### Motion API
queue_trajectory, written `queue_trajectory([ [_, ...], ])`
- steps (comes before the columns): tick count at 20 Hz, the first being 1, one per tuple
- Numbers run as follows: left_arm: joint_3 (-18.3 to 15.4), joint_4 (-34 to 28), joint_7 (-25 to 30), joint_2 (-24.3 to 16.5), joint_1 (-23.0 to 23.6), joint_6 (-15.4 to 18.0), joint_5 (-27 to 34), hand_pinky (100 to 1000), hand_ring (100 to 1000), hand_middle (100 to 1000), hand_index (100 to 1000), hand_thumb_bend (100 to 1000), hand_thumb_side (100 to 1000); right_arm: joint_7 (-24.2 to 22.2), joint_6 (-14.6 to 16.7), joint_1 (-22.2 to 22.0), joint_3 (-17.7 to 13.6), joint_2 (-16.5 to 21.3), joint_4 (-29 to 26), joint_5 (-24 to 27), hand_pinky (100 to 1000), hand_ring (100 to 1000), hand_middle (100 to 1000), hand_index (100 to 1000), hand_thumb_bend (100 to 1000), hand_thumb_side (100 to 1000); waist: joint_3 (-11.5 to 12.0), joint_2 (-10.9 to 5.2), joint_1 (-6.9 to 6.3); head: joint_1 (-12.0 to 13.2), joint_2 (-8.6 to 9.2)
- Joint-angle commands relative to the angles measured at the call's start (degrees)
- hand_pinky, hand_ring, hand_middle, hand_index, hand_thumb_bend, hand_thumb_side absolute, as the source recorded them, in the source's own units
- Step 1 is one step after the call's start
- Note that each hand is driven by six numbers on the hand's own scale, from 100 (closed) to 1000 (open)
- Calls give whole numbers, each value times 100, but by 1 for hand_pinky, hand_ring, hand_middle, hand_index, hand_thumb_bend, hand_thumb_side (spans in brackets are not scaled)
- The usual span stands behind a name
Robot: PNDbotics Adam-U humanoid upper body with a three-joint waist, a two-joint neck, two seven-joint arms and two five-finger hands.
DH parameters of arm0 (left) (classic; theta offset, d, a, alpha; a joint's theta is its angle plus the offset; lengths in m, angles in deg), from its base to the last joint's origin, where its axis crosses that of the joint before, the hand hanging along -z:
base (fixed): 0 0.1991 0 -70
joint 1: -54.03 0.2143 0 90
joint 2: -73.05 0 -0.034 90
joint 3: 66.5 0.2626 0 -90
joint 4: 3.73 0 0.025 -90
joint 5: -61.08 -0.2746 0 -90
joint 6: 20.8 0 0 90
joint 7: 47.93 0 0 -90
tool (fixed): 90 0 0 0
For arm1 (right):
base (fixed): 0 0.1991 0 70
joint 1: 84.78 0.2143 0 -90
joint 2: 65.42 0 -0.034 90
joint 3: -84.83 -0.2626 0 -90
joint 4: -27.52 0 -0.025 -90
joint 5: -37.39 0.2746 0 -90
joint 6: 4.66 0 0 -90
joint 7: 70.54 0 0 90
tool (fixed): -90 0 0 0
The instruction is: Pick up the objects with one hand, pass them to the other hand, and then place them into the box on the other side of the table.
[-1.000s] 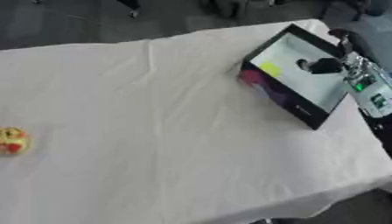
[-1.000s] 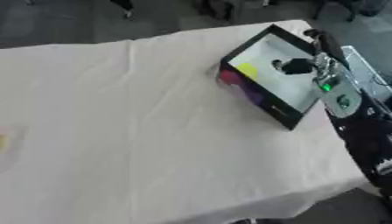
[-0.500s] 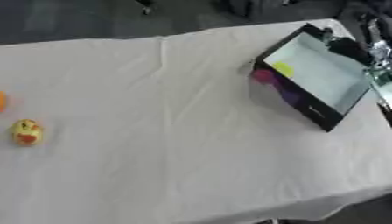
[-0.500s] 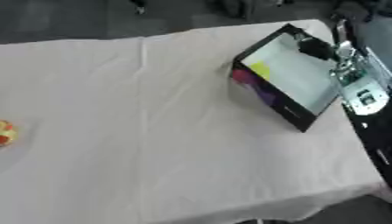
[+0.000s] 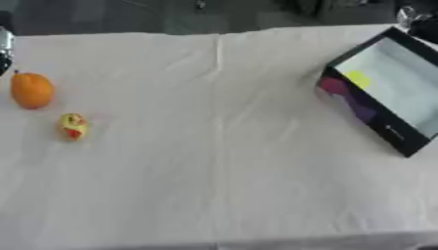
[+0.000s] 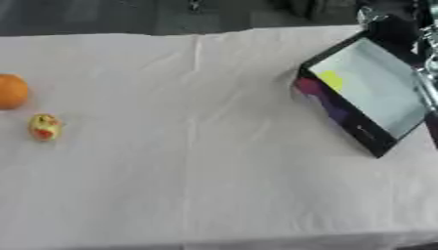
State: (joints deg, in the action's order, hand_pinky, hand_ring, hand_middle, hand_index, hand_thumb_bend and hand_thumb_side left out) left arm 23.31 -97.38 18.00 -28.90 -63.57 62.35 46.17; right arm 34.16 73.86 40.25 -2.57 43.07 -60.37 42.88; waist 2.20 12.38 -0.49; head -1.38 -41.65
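Observation:
An orange fruit [image 5: 32, 90] lies near the table's left edge. A small yellow and red object [image 5: 74, 126] sits just in front of it. The black box [image 5: 393, 134] stands askew at the right, with a pale inside and a yellow patch [image 5: 359, 78] in its left corner. My right hand [image 6: 392, 25] shows as a dark blurred shape at the box's far corner, above the rim. A silver and black part of my left hand [image 5: 3, 48] shows at the left edge, just behind the orange fruit. Neither hand holds anything that I can see.
A white cloth [image 5: 214, 161] covers the whole table, with a crease running down its middle. The table's front edge runs along the bottom of the view. Dark floor and chair legs lie beyond the far edge.
The camera has swung left, so the orange fruit and the small yellow object now show. My right hand has drawn back from over the box's inside to its far corner.

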Motion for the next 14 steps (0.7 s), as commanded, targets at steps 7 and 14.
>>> queue_trajectory([
  [7,48,869,1253,-905,-693,-574,-116,809,680,687,797,437,363,-25,-53,165,36,94,-434,75,953,883,855,850,314,232,5,-118,5,426,49],
  [14,322,2353,2945,-1273,-1548,-730,-177,833,740,730,820,510,400,-35,-112,166,65,86,-518,69,955,878,850,847,320,230,-26,-96,17,558,55],
])
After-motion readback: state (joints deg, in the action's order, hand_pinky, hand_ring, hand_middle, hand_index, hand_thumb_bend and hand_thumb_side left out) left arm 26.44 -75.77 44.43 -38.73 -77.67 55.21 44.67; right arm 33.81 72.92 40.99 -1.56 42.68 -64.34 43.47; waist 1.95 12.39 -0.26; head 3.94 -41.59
